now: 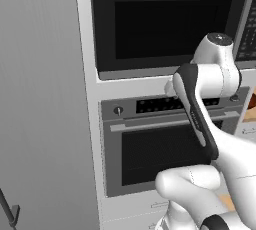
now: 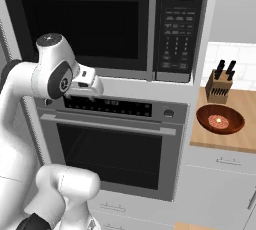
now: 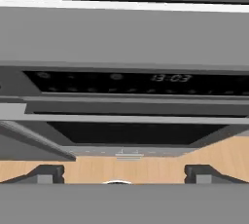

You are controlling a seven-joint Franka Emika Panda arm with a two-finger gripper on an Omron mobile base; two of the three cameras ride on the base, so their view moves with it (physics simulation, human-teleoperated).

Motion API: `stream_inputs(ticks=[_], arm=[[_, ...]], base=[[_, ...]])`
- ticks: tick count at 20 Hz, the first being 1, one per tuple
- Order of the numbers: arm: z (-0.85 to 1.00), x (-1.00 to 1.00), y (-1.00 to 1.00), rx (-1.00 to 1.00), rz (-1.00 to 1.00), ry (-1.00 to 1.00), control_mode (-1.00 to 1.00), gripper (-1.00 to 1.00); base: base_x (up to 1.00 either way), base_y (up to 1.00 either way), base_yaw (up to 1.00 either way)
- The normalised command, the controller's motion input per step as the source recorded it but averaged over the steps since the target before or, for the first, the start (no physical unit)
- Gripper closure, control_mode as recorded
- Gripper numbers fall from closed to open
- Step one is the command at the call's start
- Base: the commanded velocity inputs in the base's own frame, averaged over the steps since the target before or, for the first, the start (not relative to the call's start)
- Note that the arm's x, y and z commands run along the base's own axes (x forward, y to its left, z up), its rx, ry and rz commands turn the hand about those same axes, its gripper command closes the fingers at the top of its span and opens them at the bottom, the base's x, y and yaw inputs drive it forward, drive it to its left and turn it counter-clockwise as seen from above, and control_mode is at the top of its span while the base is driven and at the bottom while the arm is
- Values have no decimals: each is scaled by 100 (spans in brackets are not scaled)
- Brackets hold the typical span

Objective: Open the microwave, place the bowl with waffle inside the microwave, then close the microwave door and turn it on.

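Note:
The microwave (image 2: pixel 100 24) sits in the tall cabinet above the oven, and the microwave door (image 1: pixel 170 24) is shut. Its grey bar handle (image 2: pixel 152 26) stands upright beside the black keypad (image 2: pixel 175 29). On the wooden counter to the right rests the reddish-brown bowl (image 2: pixel 220 119), holding the small pale waffle (image 2: pixel 218 121). My gripper (image 3: pixel 125 174) is open and empty, its fingertips (image 3: pixel 46 174) far apart. The hand (image 2: pixel 89 83) hovers just below the microwave's lower left edge, in front of the oven's control strip and well left of the bowl.
The steel oven (image 2: pixel 112 144) with a horizontal handle (image 3: pixel 126 119) and display panel (image 3: pixel 136 83) sits right under the microwave. A knife block (image 2: pixel 218 88) stands behind the bowl. A tall grey panel (image 1: pixel 40 99) fills the left side.

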Motion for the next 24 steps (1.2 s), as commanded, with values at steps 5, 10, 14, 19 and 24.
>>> stream_inputs(ticks=[5, 10, 14, 19, 24], arm=[[27, -3, -27, 0, 0, -1, -100, -100], [27, -9, -40, 0, 0, -2, -100, -100], [34, -16, -40, 0, -1, 0, -100, -100], [28, 0, -58, 0, -4, -3, -100, -100], [23, -3, -46, -1, -3, -20, -100, -100]], base=[[0, 0, 0], [0, 0, 0], [0, 0, 0], [0, 0, 0], [0, 0, 0]])
